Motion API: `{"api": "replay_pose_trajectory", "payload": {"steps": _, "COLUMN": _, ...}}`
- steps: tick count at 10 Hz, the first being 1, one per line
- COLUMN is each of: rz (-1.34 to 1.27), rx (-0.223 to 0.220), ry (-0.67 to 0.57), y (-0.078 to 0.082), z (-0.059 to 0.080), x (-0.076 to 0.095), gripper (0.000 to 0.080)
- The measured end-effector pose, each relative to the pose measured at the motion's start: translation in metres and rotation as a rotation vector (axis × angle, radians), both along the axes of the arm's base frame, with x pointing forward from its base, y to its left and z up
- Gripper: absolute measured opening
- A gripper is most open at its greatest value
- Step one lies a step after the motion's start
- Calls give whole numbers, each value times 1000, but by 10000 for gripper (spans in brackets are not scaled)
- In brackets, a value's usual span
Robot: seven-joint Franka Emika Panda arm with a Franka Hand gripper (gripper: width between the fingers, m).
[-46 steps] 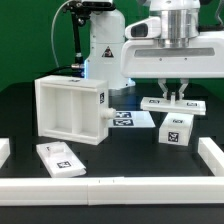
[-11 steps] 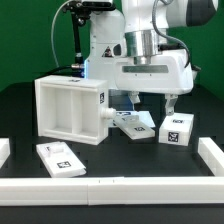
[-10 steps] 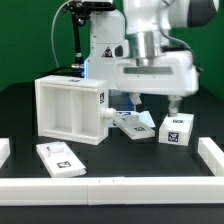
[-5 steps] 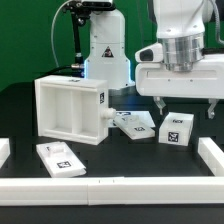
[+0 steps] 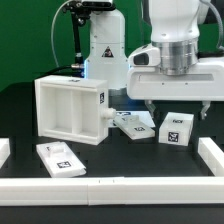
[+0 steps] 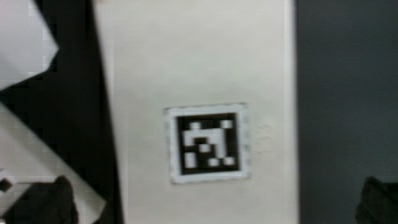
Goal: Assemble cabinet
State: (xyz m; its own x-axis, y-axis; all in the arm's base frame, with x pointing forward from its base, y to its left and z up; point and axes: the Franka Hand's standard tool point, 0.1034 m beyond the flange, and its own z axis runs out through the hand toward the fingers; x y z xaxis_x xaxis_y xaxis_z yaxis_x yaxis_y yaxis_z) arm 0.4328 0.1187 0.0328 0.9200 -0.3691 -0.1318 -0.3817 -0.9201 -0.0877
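Note:
The cabinet (image 5: pixel 70 110), a large white open box with a tag on its side, stands left of centre in the exterior view. A flat white tagged panel (image 5: pixel 134 124) lies against its lower right corner. A small white tagged block (image 5: pixel 177 129) sits further to the exterior view's right. My gripper (image 5: pixel 176 103) hangs above this block, open and empty. In the wrist view a white surface with a black-and-white tag (image 6: pixel 210 146) fills the space below my gripper (image 6: pixel 206 200). The dark fingertips (image 6: pixel 36 200) stand wide apart on either side of it, not touching it.
Another flat white tagged panel (image 5: pixel 58 158) lies at the front left. White rails (image 5: pixel 110 188) border the black table at the front and at both sides. The robot base (image 5: pixel 104 50) stands behind the cabinet.
My gripper has left the flat panel beside the cabinet and moved to the exterior view's right, over the small block. The panel was held up in my gripper before.

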Motion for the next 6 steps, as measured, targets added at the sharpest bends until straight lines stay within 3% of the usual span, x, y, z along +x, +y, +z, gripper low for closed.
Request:
{"api": "replay_pose_trajectory", "payload": {"steps": 3, "rz": -6, "rx": -10, "ry": 17, "y": 2, "z": -15, "x": -4, "gripper": 797}}
{"api": "replay_pose_trajectory", "payload": {"steps": 6, "rz": -13, "rx": -9, "ry": 20, "y": 7, "z": -20, "x": 1, "gripper": 797}}
